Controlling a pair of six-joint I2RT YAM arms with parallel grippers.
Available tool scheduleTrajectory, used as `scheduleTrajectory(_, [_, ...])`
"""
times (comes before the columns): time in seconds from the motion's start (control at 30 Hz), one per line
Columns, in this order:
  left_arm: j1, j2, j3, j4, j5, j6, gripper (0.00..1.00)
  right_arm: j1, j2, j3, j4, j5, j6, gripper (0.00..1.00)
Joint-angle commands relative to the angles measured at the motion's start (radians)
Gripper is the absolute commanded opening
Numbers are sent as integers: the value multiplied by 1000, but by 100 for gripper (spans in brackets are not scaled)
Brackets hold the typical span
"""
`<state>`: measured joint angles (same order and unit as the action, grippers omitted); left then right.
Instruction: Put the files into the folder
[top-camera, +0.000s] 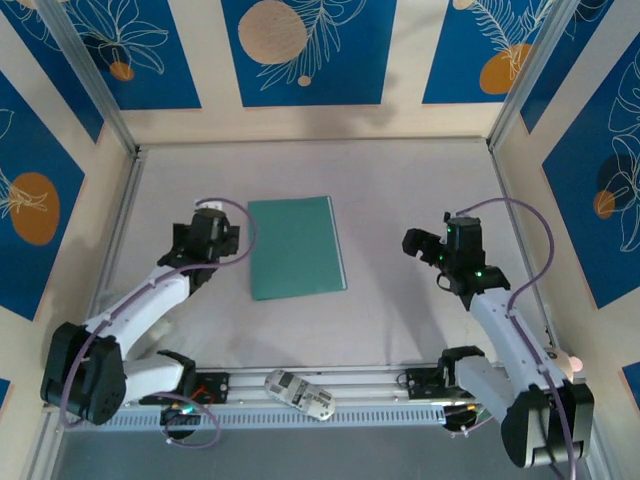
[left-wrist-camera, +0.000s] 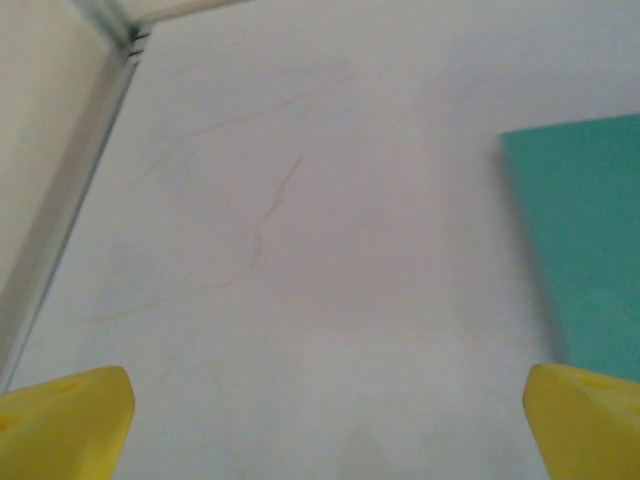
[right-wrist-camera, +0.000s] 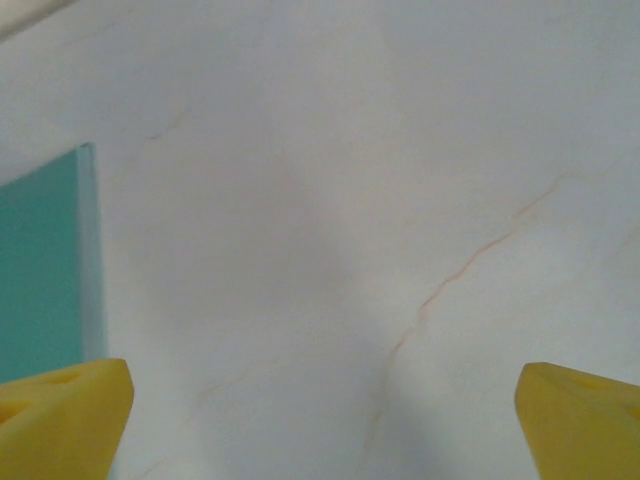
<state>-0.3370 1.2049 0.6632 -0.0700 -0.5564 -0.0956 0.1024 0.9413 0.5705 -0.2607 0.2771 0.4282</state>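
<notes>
The teal-green folder (top-camera: 296, 247) lies flat and closed on the pale marbled table (top-camera: 400, 180), a little left of the middle. Its left edge comes into the left wrist view as the folder (left-wrist-camera: 580, 240), and its right edge into the right wrist view as the folder (right-wrist-camera: 40, 270). The white files are hidden or out of view. My left gripper (top-camera: 215, 226) hovers just left of the folder, open, with nothing between its yellow fingertips (left-wrist-camera: 70, 420). To the folder's right stands my right gripper (top-camera: 424, 246), open and empty, a short gap away; both of its fingertips (right-wrist-camera: 585, 415) show.
Enclosure walls with blue panels close the table at the back and both sides, with metal posts (top-camera: 95, 80) in the corners. A small white and grey device (top-camera: 300, 392) lies on the front rail between the arm bases.
</notes>
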Motion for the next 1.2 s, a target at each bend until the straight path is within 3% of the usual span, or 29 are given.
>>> scheduleTrajectory(0.0, [93, 45, -72, 235, -41, 69, 100, -16, 63, -92, 328, 137, -146, 99])
scheduleTrajectory(0.1, [181, 76, -137, 323, 23, 7, 100, -41, 152, -125, 442, 137, -169, 99])
scheduleTrajectory(0.2, [230, 92, -234, 536, 123, -12, 100, -54, 255, -168, 621, 131, -218, 99])
scheduleTrajectory(0.5, [261, 276, -348, 1046, 277, 78, 100, -87, 418, -174, 955, -63, -307, 99])
scheduleTrajectory(0.57, [261, 289, -349, 1047, 344, 95, 100, -93, 469, -164, 998, -108, -307, 99])
scheduleTrajectory(0.67, [261, 362, -373, 1171, 335, 95, 100, -89, 557, -172, 1079, -134, -322, 99])
scheduleTrajectory(0.7, [261, 362, -374, 1180, 344, 96, 100, -85, 592, -180, 1141, -143, -330, 99])
scheduleTrajectory(0.87, [261, 357, -317, 1056, 340, 96, 100, -94, 579, -159, 1070, -162, -328, 99])
scheduleTrajectory(1.17, [259, 357, -313, 1051, 369, 109, 100, -98, 580, -157, 1071, -170, -327, 99])
